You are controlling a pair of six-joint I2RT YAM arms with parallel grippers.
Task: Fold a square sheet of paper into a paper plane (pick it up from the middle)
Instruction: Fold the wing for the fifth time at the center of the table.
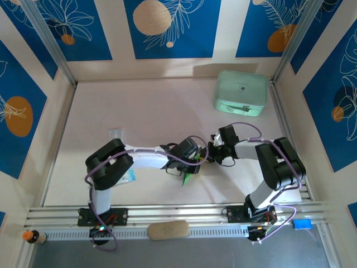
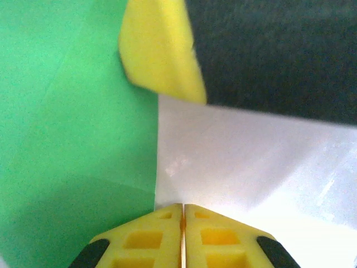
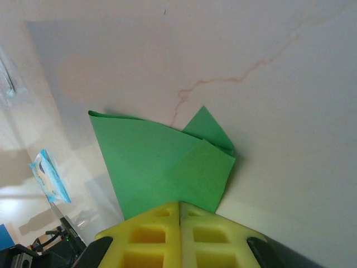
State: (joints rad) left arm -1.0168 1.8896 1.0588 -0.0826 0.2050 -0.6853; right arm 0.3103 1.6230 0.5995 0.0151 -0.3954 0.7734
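Right gripper [image 3: 179, 205] fingertips pressed together, clamped on near edge of folded green paper [image 3: 167, 162]. Flaps overlapping, one corner poking out on far side. Paper at near middle of table [image 1: 139, 111], between both arms. Left gripper [image 2: 182, 207] fingers together, paper's straight edge just beside tips. Blue-print packet [image 3: 49, 176] off left. Mint case [image 1: 241, 92] far right.

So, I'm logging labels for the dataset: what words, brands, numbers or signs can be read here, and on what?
No text here can be read.
On the case: a small dark mark on the lid, too small to read.
On the packet: blue print, too blurred to read.
On the paper: plain green, no print.
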